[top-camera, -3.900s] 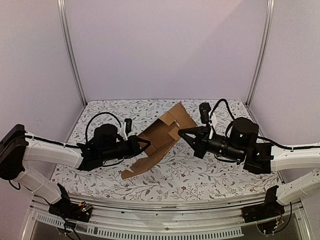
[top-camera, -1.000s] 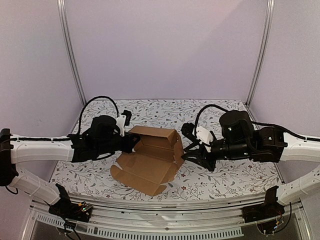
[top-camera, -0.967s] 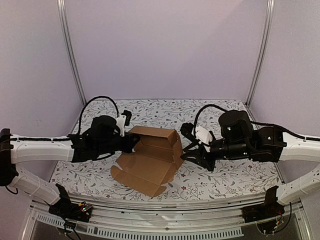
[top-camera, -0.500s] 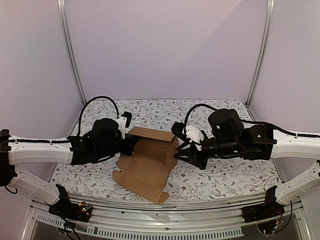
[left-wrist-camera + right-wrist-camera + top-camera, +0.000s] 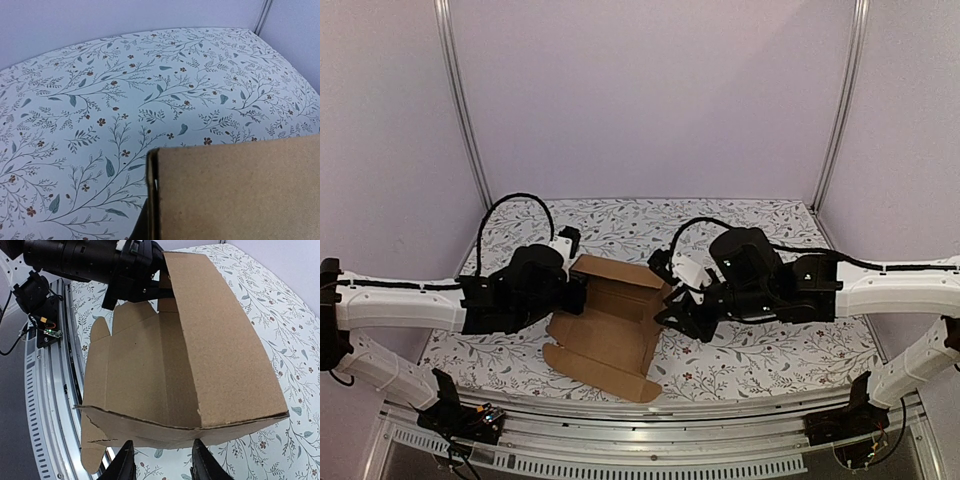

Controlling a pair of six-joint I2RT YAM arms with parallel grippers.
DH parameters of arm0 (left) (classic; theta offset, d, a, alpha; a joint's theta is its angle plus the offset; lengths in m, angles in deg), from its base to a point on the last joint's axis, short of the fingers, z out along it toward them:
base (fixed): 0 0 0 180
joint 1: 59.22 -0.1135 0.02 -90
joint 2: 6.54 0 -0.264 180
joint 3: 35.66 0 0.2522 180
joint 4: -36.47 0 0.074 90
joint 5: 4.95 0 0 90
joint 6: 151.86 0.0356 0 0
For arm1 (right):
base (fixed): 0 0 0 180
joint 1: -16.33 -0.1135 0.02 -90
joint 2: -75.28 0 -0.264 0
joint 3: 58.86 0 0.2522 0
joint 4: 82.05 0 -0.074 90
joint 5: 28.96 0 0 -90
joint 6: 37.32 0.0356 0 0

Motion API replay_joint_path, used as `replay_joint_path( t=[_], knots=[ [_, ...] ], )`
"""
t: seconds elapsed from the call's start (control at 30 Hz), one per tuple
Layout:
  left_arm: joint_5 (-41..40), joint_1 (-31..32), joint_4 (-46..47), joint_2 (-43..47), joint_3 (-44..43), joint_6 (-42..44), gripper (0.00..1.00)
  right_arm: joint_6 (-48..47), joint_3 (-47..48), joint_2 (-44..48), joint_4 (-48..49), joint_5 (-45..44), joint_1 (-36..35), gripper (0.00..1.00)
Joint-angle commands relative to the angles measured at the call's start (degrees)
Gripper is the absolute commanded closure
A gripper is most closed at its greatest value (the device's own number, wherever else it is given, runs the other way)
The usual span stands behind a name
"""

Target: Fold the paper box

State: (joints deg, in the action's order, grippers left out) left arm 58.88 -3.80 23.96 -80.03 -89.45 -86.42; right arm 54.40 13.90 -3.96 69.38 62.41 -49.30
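Observation:
The paper box [image 5: 610,325] is a brown cardboard sheet, partly folded, with one panel raised and tabbed flaps lying toward the near edge. My left gripper [image 5: 578,290] is shut on its raised far-left edge. In the left wrist view the cardboard [image 5: 240,190] fills the lower right and hides the fingers. My right gripper [image 5: 670,312] stands open at the box's right side. In the right wrist view its fingertips [image 5: 161,462] straddle empty space just short of the box's [image 5: 150,370] end flap. The left gripper [image 5: 150,285] shows clamped at the far end.
A floral cloth covers the table [image 5: 770,350]. A metal rail [image 5: 640,440] runs along the near edge, close under the box's flaps [image 5: 50,390]. Enclosure posts [image 5: 465,110] and walls stand behind and at both sides.
My right arm has moved left toward the box and its jaws have opened wider. The box has shifted left and toward the near edge with the left gripper.

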Motion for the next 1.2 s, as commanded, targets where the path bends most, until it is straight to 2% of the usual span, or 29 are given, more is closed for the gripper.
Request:
replay_joint_path(
  t=[0.0, 0.3, 0.8, 1.17],
  knots=[
    [-2.3, 2.4, -0.2, 0.9, -1.6, -1.6, 1.00, 3.9, 1.7, -2.7, 3.7, -5.5, -0.5, 0.61],
    [-6.7, 2.7, -3.8, -0.7, -2.3, -5.1, 1.00, 7.2, 0.5, -5.4, 6.5, -18.5, -1.8, 0.52],
    [-7.1, 2.9, -5.9, -3.8, -4.1, -8.8, 1.00, 13.3, -1.8, -9.2, 14.3, -22.1, -1.8, 0.51],
    [-10.4, 3.3, -8.6, -5.0, -3.7, -16.4, 1.00, 17.3, -3.3, -12.5, 18.8, -27.3, -2.0, 0.51]
  ],
)
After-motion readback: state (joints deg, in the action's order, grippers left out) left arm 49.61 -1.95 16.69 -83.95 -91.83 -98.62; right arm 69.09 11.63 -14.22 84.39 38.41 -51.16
